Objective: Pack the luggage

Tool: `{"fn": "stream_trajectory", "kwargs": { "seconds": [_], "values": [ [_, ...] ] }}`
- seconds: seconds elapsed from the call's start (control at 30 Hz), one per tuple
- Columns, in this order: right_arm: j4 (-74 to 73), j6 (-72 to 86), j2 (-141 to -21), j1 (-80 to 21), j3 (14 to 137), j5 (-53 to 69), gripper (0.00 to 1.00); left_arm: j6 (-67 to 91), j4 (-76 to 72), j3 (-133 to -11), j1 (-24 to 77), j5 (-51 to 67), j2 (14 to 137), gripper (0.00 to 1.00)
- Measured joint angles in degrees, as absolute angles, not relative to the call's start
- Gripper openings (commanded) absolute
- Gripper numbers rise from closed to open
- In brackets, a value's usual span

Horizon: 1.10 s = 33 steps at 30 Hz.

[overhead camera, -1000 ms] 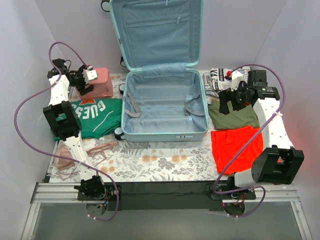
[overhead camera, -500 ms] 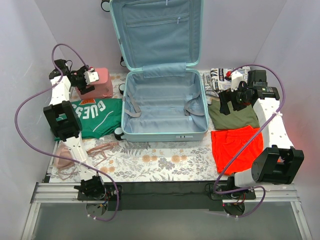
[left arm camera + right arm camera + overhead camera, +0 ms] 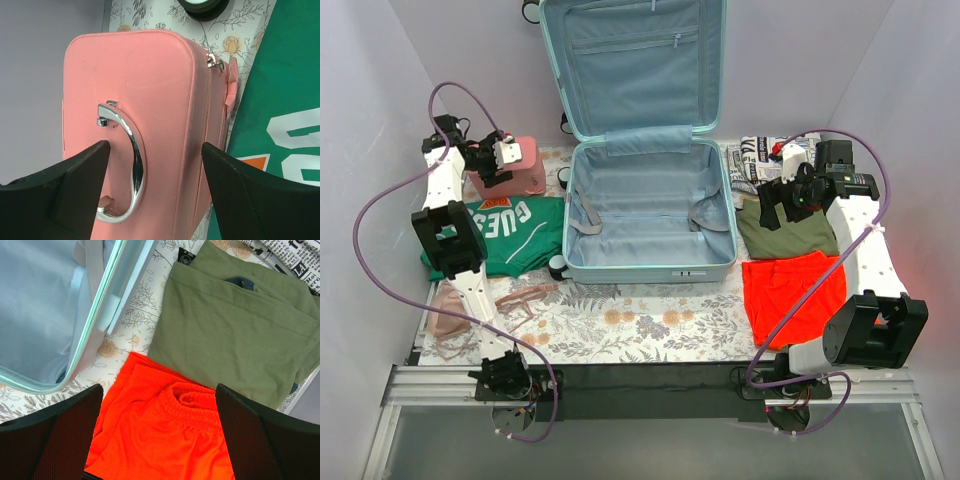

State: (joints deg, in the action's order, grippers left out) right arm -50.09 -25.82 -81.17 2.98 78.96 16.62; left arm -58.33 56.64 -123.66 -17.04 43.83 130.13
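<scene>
The pale mint luggage (image 3: pixel 650 215) lies open at the middle, its lid (image 3: pixel 635 65) leaning against the back wall, its inside empty. A pink case (image 3: pixel 517 165) with a silver handle (image 3: pixel 131 160) stands at the back left. My left gripper (image 3: pixel 500 160) is open over it, jaws astride the handle side (image 3: pixel 155 175). My right gripper (image 3: pixel 772 203) is open above the olive shirt (image 3: pixel 788 228) and orange shorts (image 3: pixel 790 295); both show in the right wrist view, the shirt (image 3: pixel 235 335) above the shorts (image 3: pixel 170 440).
A green GUESS shirt (image 3: pixel 505 232) lies left of the luggage. A pale pink garment (image 3: pixel 445 315) and glasses (image 3: pixel 525 297) lie at the front left. A newsprint-pattern cloth (image 3: pixel 760 155) lies at the back right. Purple walls close in both sides.
My left gripper has shifted slightly to the right over the pink case. The right arm has not moved.
</scene>
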Motion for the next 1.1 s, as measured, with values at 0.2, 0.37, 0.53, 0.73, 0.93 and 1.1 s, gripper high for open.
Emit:
{"fn": "stream_trajectory", "kwargs": {
  "seconds": [0.2, 0.37, 0.53, 0.73, 0.93, 1.1],
  "values": [
    [-50.11, -25.96, -81.17, 2.98, 78.89, 16.58, 0.98, -59.27, 59.96, -128.11, -17.04, 42.65, 132.66, 0.59],
    [-50.24, -26.17, -81.14, 2.98, 78.72, 16.47, 0.97, -61.76, 60.71, -128.14, -17.04, 42.24, 132.05, 0.21],
    [-50.50, -26.22, -81.14, 2.98, 78.59, 16.53, 0.98, -61.71, 58.72, -122.54, -17.02, 40.91, 128.73, 0.00],
    [-50.52, -26.15, -81.14, 2.98, 78.59, 16.95, 0.97, -55.11, 51.57, -114.34, -16.75, 39.79, 123.68, 0.00],
    [-50.52, -25.93, -80.97, 2.98, 78.59, 17.85, 0.98, -48.12, 44.31, -107.09, -16.75, 38.94, 118.56, 0.00],
    [-50.52, -25.74, -79.96, 2.98, 78.59, 18.22, 0.98, -43.70, 39.20, -104.90, -16.75, 39.24, 114.74, 0.00]
  ]
}}
